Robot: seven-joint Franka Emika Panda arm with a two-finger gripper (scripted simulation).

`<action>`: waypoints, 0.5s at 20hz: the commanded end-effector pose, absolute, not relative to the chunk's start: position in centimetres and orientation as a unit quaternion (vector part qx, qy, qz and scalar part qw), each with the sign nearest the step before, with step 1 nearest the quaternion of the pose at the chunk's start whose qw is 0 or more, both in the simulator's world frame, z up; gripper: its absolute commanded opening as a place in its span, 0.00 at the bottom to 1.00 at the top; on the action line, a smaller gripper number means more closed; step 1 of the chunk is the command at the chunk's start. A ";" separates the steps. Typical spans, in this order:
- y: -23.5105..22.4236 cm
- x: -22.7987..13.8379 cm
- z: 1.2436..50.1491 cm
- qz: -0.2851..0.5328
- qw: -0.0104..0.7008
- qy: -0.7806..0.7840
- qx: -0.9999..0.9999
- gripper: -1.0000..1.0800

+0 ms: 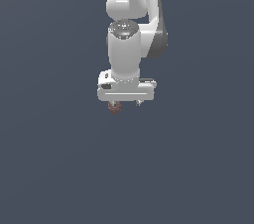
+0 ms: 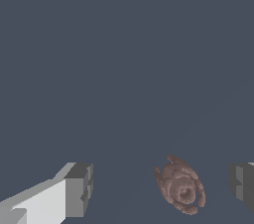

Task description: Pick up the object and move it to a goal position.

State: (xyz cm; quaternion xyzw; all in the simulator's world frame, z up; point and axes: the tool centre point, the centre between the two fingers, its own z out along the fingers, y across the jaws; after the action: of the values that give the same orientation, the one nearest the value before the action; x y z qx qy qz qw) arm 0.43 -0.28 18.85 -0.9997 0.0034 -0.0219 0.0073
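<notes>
The object (image 2: 179, 186) is a small reddish-brown bumpy lump lying on the grey floor. In the wrist view it sits between my two fingers, closer to one finger than the other, touching neither. My gripper (image 2: 161, 188) is open, with a wide gap between the grey pads (image 2: 79, 188). In the exterior view the white arm hangs straight down, and the object (image 1: 114, 108) shows just below the gripper (image 1: 126, 103), under its side toward the exterior view's left.
A plain dark grey floor (image 1: 59, 168) fills both views. No other objects or edges show.
</notes>
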 end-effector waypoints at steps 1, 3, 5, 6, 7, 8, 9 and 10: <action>-0.4 0.3 18.7 -0.021 0.007 -0.001 -1.000 0.96; -0.5 0.2 18.5 -0.021 0.007 -0.008 -1.000 0.96; -0.7 0.0 18.2 -0.021 0.006 -0.017 -1.000 0.96; -0.9 -0.1 18.1 -0.020 0.005 -0.022 -1.000 0.96; -1.0 -0.2 17.9 -0.020 0.005 -0.028 -0.999 0.96; -1.2 -0.4 17.7 -0.020 0.005 -0.035 -0.999 0.96; -1.3 -0.5 17.5 -0.019 0.004 -0.042 -0.999 0.96; -1.5 -0.7 17.3 -0.019 0.004 -0.050 -0.999 0.96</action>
State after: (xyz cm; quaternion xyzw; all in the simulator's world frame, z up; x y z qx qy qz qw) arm -0.46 -1.24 17.58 -0.9990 -0.0391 -0.0194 0.0044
